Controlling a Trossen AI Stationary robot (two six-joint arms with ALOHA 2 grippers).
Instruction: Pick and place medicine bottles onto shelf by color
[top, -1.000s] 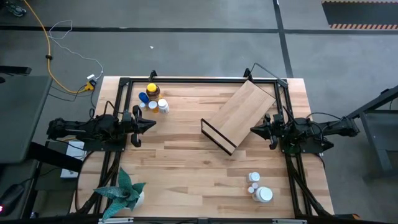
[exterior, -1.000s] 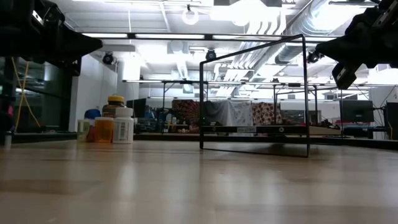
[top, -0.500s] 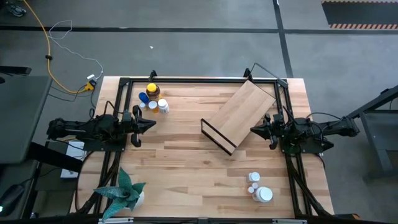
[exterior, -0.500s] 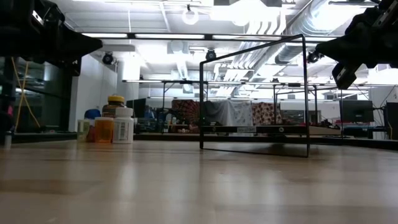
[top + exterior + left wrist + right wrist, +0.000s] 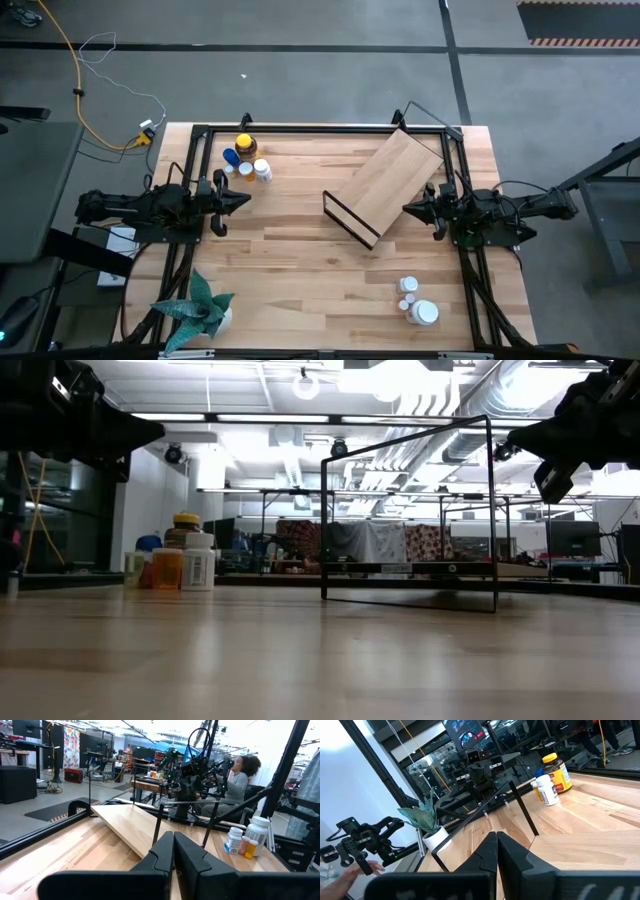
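The shelf [image 5: 385,185], a light wooden board with a dark edge strip and black wire frame, lies slantwise at the table's middle-right. One bottle group stands at the far left: an amber bottle with yellow cap [image 5: 245,146], a blue one [image 5: 231,157] and white ones [image 5: 262,170]; they also show in the low view [image 5: 185,563]. White bottles [image 5: 420,310] stand near the front right and show in the left wrist view [image 5: 257,835]. My left gripper [image 5: 245,200] is shut and empty at the table's left. My right gripper [image 5: 408,209] is shut and empty by the shelf's right side.
A potted green plant [image 5: 200,308] stands at the front left corner. A black frame [image 5: 320,128] runs along the table's far edge. A person [image 5: 240,775] sits beyond the table in the left wrist view, and a hand [image 5: 367,866] shows in the right wrist view.
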